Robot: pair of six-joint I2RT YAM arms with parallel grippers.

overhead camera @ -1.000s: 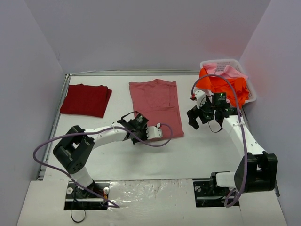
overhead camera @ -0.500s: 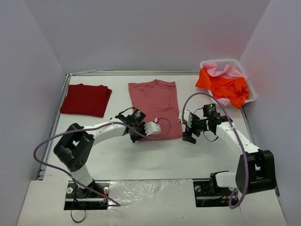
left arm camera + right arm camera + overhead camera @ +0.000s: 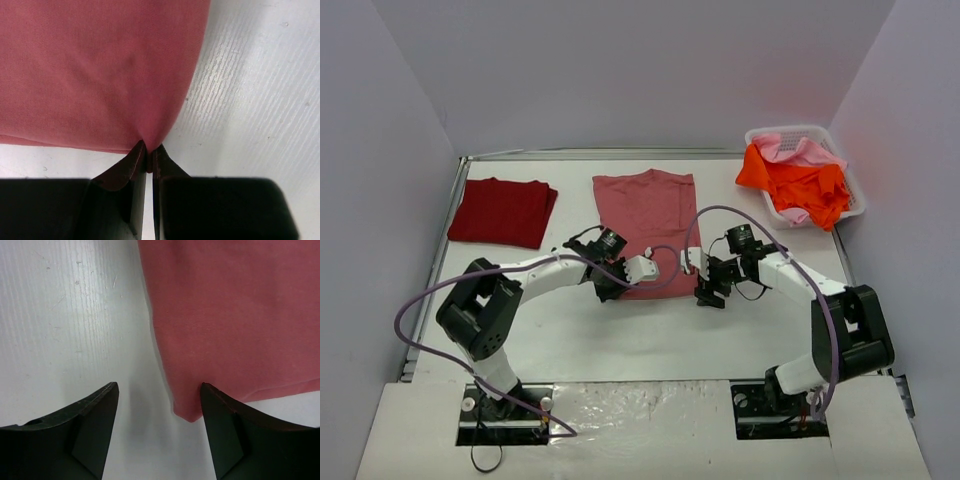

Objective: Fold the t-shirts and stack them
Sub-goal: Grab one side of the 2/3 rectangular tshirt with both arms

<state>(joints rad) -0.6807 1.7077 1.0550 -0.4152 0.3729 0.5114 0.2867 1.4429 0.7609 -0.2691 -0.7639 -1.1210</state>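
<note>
Top: your right gripper (image 3: 708, 292) has swung from the basket (image 3: 788, 130) to the rose t-shirt (image 3: 650, 215), which lies flat mid-table (image 3: 620, 335).
Left wrist: left gripper (image 3: 149, 159) jaws pinch the shirt's near-left corner.
Right wrist: jaws open, straddling the near-right corner.

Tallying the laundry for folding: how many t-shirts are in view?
4: dark crimson t-shirt folded far left; rose-red t-shirt mid-table; orange t-shirt and light pink t-shirt piled in the basket, where more may be hidden.
</note>
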